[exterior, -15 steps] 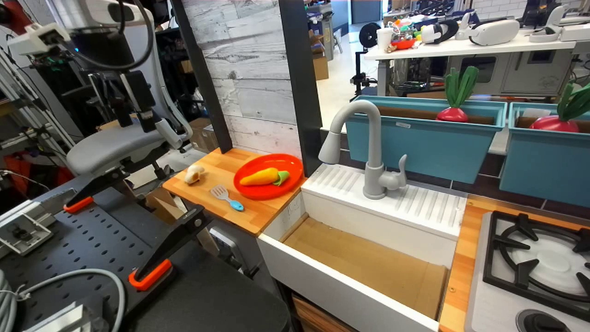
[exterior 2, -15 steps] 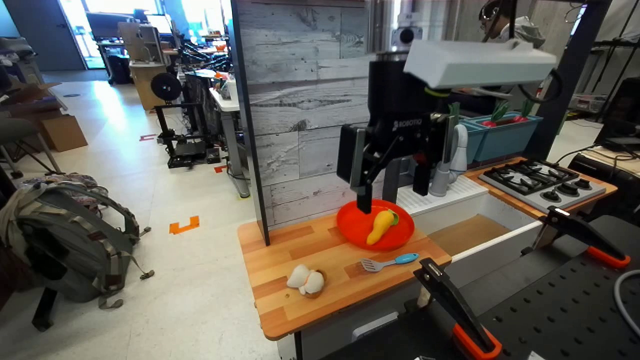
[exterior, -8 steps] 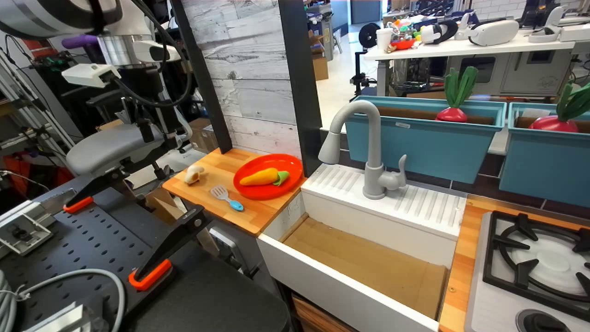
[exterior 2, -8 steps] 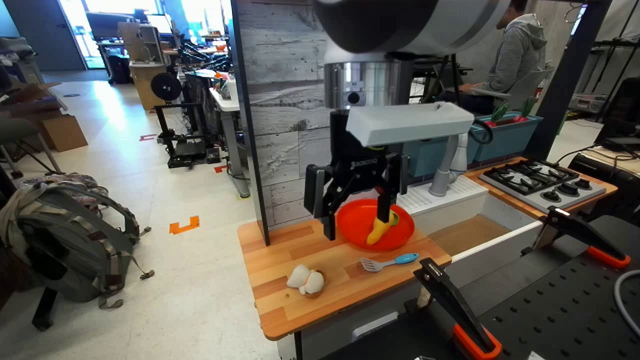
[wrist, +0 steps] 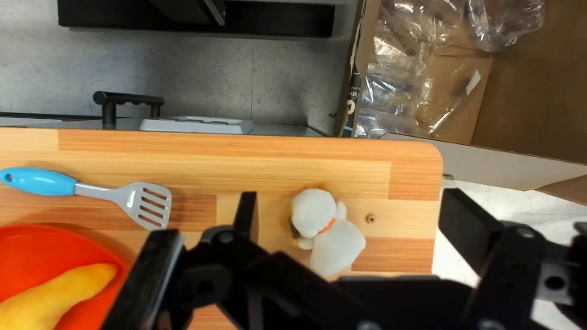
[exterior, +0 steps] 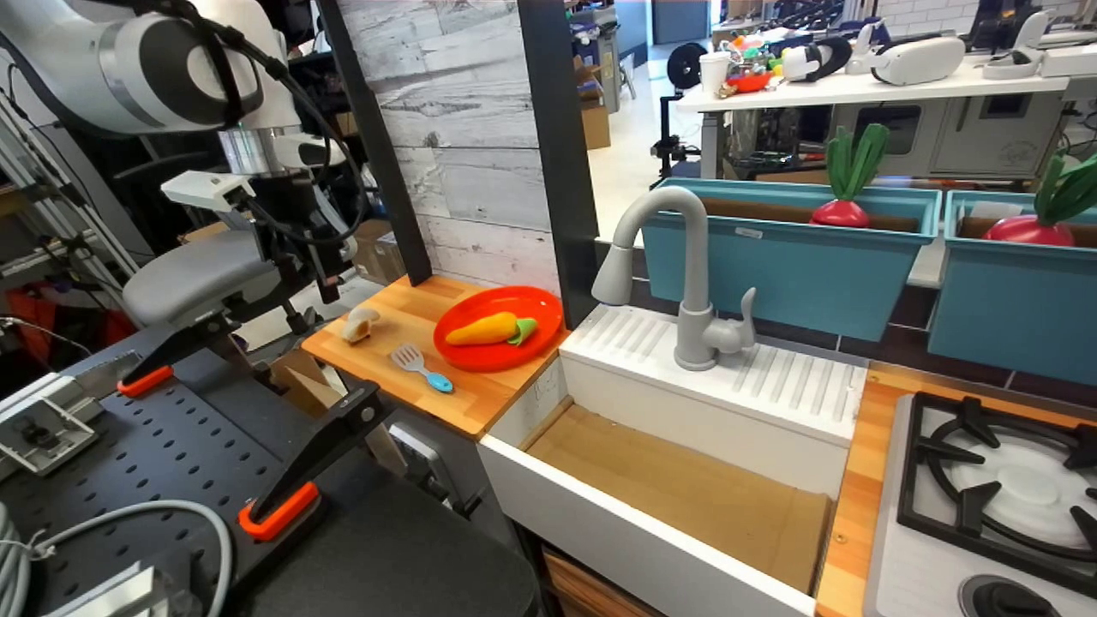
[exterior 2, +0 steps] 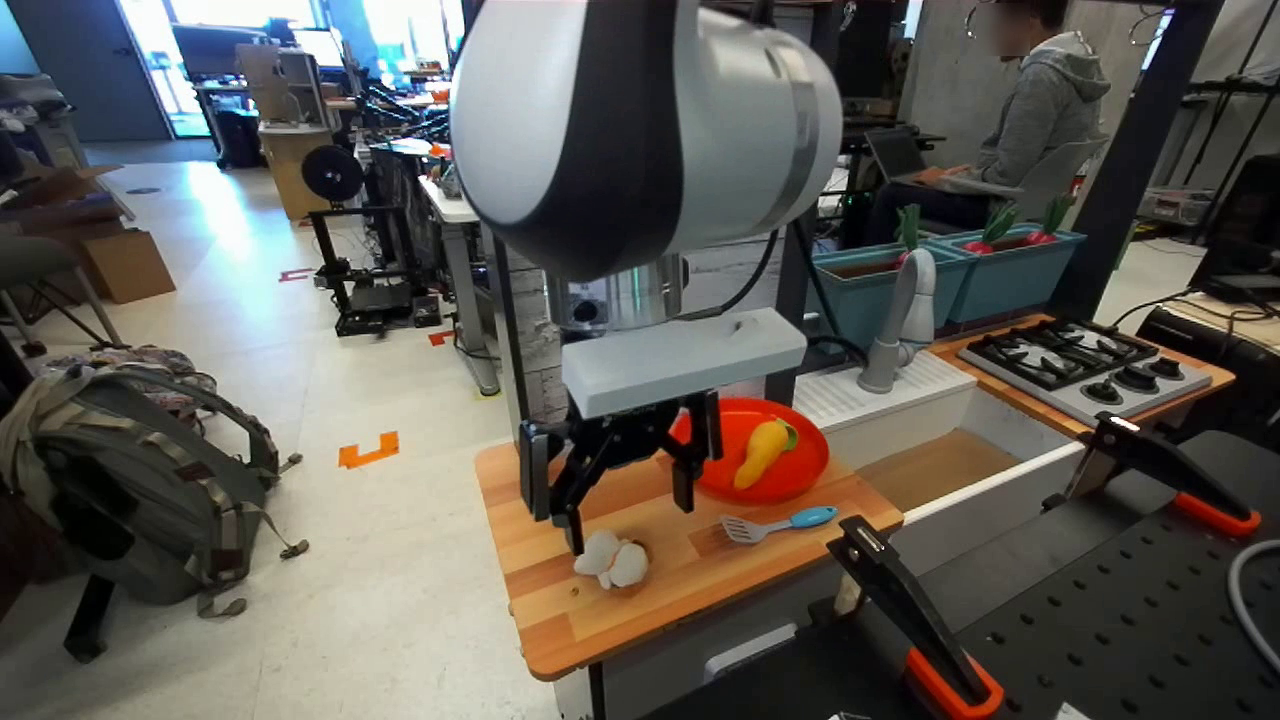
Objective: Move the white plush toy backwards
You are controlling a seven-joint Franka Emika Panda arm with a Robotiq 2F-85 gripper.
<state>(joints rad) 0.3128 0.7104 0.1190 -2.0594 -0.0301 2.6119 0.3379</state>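
The white plush toy is a small white lump with a rounded head and an orange band. It lies on the wooden tabletop near its free end, and shows in both exterior views. My gripper comes in from the bottom of the wrist view. Its black jaws stand wide apart with nothing between them at the tips. The toy lies below, within the span of the jaws and closer to the left one. In an exterior view the gripper hangs above and just behind the toy, apart from it.
An orange-red plate with a yellow item lies beside the toy, with a spatula in front. A grey wood wall panel stands behind. A sink, faucet and black clamp are nearby.
My gripper has moved down and left in an exterior view, from above the plate to above the toy. The jaws stay open. The toy, plate and spatula have not moved.
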